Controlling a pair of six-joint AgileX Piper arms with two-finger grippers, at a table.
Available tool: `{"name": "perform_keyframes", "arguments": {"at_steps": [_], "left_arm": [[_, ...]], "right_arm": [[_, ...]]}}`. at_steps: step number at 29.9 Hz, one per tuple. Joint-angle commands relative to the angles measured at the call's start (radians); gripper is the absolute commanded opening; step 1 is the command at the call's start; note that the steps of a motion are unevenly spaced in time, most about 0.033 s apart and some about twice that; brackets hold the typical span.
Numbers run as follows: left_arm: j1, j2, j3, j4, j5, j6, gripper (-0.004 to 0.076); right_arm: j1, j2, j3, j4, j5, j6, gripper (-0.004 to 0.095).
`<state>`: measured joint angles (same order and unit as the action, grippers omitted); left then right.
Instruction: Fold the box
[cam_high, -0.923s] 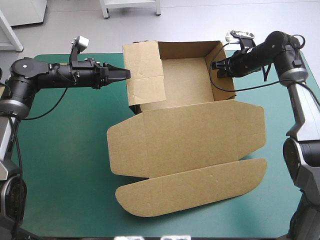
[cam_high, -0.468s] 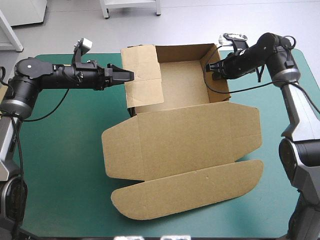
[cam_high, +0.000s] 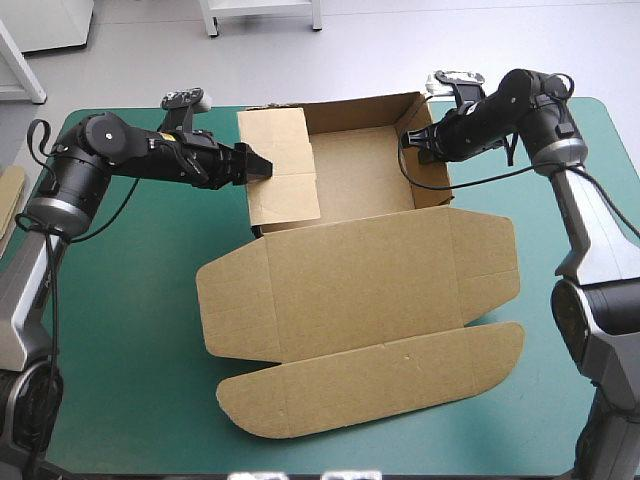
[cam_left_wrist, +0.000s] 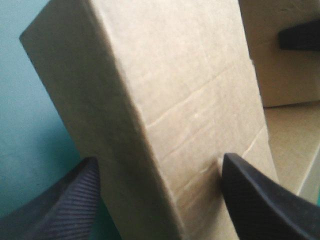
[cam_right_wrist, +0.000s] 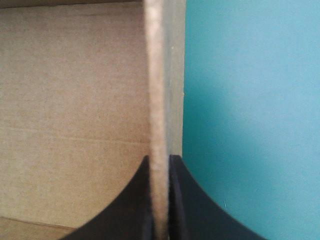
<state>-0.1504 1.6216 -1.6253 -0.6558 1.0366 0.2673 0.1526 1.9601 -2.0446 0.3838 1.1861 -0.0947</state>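
- The left gripper (cam_left_wrist: 159, 158) has its two black fingers (cam_left_wrist: 255, 205) standing wide apart.
- A raised wall of the brown box (cam_left_wrist: 185, 90) stands between them, tilted in this view.
- One finger is by the wall's outer side, the other by its inner side.
- The wall has faint crease lines across it.
- The teal-green cover (cam_left_wrist: 30, 125) shows beside the outer side.
- Past the inner side lies the box's floor and another wall.
- The right gripper (cam_left_wrist: 299, 38) shows as a black tip far off by that wall.
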Motion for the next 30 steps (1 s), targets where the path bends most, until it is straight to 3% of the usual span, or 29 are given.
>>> {"name": "perform_keyframes", "arguments": {"at_steps": [1,24,30], "left_arm": [[-0.041,-0.049,-0.067,0.087,-0.061,-0.103,0.0494],[-0.197,-0.015,-0.078,0.547,-0.069,-0.509,0.0461],[-0.196,-0.015,-0.078,0.495,-0.056,-0.509,0.0360]], "right_arm": [[0.010,-0.057,-0.031,0.036,-0.043,0.028,-0.0003],[0.117,-0.057,-0.031,-0.121,-0.070,0.108,-0.0003],[0.119,-0.057,-0.031,-0.123,-0.066,0.116,-0.0003]]}}
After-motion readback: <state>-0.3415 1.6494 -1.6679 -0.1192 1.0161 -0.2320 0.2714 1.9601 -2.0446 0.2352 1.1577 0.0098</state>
